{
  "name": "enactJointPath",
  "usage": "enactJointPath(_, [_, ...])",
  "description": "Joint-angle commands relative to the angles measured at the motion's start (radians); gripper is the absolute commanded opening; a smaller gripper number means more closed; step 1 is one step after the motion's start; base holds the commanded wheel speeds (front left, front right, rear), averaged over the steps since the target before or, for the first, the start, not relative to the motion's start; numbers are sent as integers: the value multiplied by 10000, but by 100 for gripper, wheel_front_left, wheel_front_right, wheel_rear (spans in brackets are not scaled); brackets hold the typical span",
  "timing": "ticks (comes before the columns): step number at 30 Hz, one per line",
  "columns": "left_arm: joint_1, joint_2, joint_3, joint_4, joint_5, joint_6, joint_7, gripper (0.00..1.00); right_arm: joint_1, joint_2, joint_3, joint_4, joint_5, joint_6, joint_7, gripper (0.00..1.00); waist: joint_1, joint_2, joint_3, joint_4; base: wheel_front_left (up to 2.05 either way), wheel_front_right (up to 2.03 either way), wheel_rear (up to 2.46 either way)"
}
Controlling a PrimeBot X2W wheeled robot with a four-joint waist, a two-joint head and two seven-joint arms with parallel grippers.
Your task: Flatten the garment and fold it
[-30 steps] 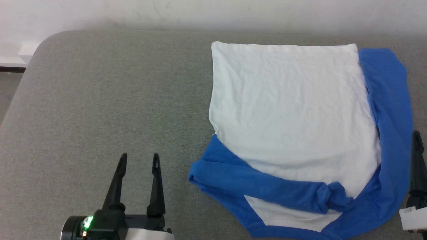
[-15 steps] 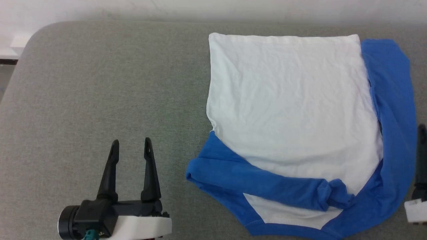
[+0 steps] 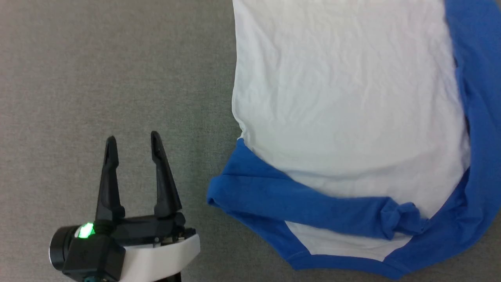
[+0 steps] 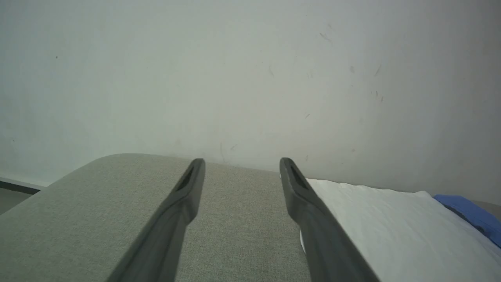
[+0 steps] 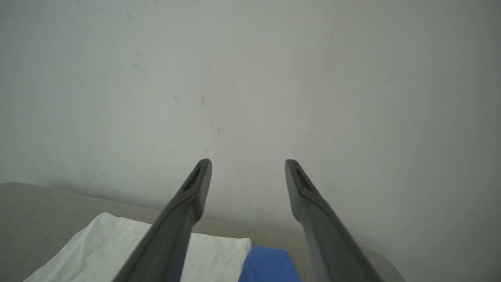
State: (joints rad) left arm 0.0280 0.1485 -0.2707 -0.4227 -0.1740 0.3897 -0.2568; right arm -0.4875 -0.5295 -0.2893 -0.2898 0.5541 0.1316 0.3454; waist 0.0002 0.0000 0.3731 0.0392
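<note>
The left claw (image 3: 133,137) hangs spread and empty just left of the garment (image 3: 344,98), clear of its blue sleeve. The right claw (image 5: 248,162), likewise spread, points over the garment's blue right edge. The garment lies wrinkled on the grey tabletop (image 3: 98,58), its white body stretching toward the wall (image 4: 235,78).

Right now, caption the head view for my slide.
Open left gripper beside the white-and-blue garment, spread on a grey surface.
</note>
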Motion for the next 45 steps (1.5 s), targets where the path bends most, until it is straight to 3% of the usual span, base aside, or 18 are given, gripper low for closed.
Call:
enactJointPath(1, [-274,-105,8,-246,253,2,-49,100,-1051,-545,322,753,608,-9,383,100,-2,0,1350,39,0,0,0])
enactJointPath(3, [-422,-151,-47,-410,458,-17,-49,100,-1978,-1097,663,1567,891,-9,692,100,-2,0,1731,121,0,0,0])
enactJointPath(8, [-826,-302,-338,-703,898,-67,-49,100,-4016,-1740,1266,3616,964,-9,1162,100,-2,0,2516,410,0,0,0])
enactJointPath(20, [-1107,-587,-1093,-974,1429,7,-49,100,-5787,-2071,1123,7041,-348,-9,3068,100,-2,0,3535,1188,0,0,0])
enactJointPath(26, [-1176,-677,-1350,-1048,1548,86,-49,100,-6030,-1954,500,7573,-630,-9,3989,100,-2,0,4067,1511,0,0,0])
enactJointPath(36, [-1368,-751,-1522,-1011,1591,149,-49,100,-5848,-2011,339,7357,-954,-9,4164,100,-2,0,4518,1761,0,0,0])
enactJointPath(37, [-1387,-754,-1530,-994,1598,151,-49,100,-5825,-1994,329,7357,-952,-9,4177,81,-2,0,4536,1766,0,0,0])
enactJointPath(38, [-1401,-757,-1529,-979,1605,157,-49,100,-5807,-1966,300,7374,-963,-9,4188,26,-2,0,4550,1758,0,0,0])
enactJointPath(39, [-1412,-758,-1517,-965,1611,166,-49,100,-5787,-1929,291,7372,-971,-9,4207,0,-2,0,4553,1737,0,0,0])
enactJointPath(45, [-1459,-631,-1358,-832,1648,161,-49,100,-5595,-1717,393,7128,-1087,-9,3965,0,-2,0,4187,1461,0,0,0])
